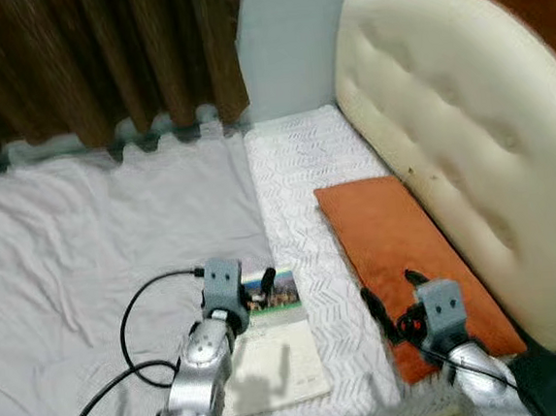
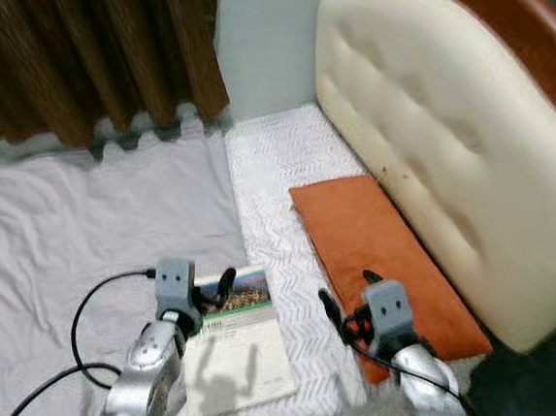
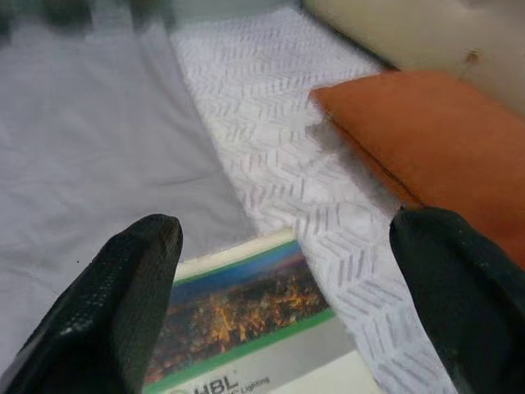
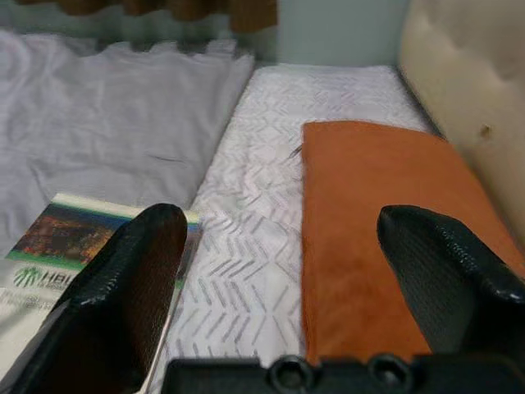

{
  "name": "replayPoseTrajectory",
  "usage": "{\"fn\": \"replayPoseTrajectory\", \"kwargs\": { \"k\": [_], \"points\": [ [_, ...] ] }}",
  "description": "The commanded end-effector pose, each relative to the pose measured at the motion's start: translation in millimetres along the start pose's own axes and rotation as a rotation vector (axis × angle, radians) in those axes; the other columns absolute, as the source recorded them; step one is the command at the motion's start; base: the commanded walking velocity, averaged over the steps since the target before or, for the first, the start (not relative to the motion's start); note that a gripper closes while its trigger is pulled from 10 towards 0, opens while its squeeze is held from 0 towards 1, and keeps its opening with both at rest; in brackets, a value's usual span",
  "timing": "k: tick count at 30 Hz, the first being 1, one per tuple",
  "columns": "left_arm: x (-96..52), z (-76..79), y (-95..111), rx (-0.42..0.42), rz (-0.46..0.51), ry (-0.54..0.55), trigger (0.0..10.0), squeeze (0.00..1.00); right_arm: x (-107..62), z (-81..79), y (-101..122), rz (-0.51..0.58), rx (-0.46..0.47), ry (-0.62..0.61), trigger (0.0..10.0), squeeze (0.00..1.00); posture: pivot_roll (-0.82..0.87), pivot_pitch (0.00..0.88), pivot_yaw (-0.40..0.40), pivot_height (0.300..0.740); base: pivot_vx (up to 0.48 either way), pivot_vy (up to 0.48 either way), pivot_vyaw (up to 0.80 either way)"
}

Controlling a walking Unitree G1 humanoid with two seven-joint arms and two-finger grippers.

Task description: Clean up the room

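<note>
Left gripper (image 1: 252,290) hovers over top edge of booklet (image 1: 276,349), fingers spread wide, nothing held; likely lined up to pick it. Booklet lies flat on bed near foot of patterned strip (image 1: 304,167), partly on grey sheet (image 1: 77,245).

Right gripper (image 1: 392,303) sits over near end of orange pillow (image 1: 398,246), fingers wide apart, empty; seemingly ready for pillow. Pillow lies flat against padded headboard (image 1: 455,115).

Count: one booklet, one pillow, two grippers, one curtain (image 1: 90,59) behind bed.
</note>
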State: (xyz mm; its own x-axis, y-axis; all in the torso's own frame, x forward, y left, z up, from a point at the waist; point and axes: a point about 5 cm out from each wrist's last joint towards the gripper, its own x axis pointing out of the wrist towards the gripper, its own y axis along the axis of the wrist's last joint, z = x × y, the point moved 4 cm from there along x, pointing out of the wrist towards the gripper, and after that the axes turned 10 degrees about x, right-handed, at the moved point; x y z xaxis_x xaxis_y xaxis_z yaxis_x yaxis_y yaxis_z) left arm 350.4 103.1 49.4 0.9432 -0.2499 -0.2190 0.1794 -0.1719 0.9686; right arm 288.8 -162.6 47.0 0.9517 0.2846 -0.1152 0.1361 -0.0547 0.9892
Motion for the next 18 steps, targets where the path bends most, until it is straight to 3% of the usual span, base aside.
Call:
{"fn": "replayPoseTrajectory", "kwargs": {
  "k": [1, 4, 5, 6, 8, 13, 16, 18],
  "points": [
    [-3.1, -8.7, -38, -0.050, -0.143, 0.026, 10.0, 0.00, -11.5, -9.9, -12, -0.051, 0.029, 0.031, 10.0, 0.00, -0.11, 0.256, -0.018, 0.740, 0.000, 0.000, 0.00],
    [-3.7, -29.8, -49, -0.086, -0.184, 0.100, 10.0, 0.00, -29.6, -14.5, -16, -0.085, 0.033, 0.039, 10.0, 0.00, -0.17, 0.356, -0.040, 0.740, 0.000, 0.000, 0.00],
    [-3.7, -29.8, -49, -0.086, -0.184, 0.100, 10.0, 0.00, -29.6, -14.5, -16, -0.085, 0.033, 0.039, 10.0, 0.00, -0.17, 0.356, -0.040, 0.740, 0.000, 0.000, 0.00],
    [-5.9, -42.6, -51, -0.098, -0.187, 0.138, 10.0, 0.00, -42.3, -16.1, -14, -0.096, 0.026, 0.045, 10.0, 0.00, -0.21, 0.436, -0.062, 0.740, 0.000, 0.000, 0.00],
    [-10.1, -52.9, -57, -0.098, -0.209, 0.175, 10.0, 0.00, -52.7, -15.6, -17, -0.121, 0.022, 0.043, 10.0, 0.00, -0.22, 0.472, -0.073, 0.740, 0.000, 0.000, 0.00],
    [-16.3, -62.6, -63, -0.034, -0.213, 0.220, 10.0, 0.00, -65.1, -17.0, -17, -0.143, 0.021, 0.038, 10.0, 0.00, -0.23, 0.524, -0.083, 0.740, 0.000, 0.000, 0.00],
    [-31.6, -91.6, -69, 0.080, -0.229, 0.392, 10.0, 0.00, -70.9, -19.7, -19, -0.161, 0.035, 0.034, 10.0, 0.00, -0.21, 0.525, -0.082, 0.740, 0.000, 0.000, 0.00],
    [-40.1, -98.8, -72, 0.120, -0.213, 0.436, 10.0, 0.00, -73.5, -23.2, -21, -0.175, 0.042, 0.037, 10.0, 0.00, -0.21, 0.523, -0.082, 0.740, 0.000, 0.000, 0.00]
  ]
}}
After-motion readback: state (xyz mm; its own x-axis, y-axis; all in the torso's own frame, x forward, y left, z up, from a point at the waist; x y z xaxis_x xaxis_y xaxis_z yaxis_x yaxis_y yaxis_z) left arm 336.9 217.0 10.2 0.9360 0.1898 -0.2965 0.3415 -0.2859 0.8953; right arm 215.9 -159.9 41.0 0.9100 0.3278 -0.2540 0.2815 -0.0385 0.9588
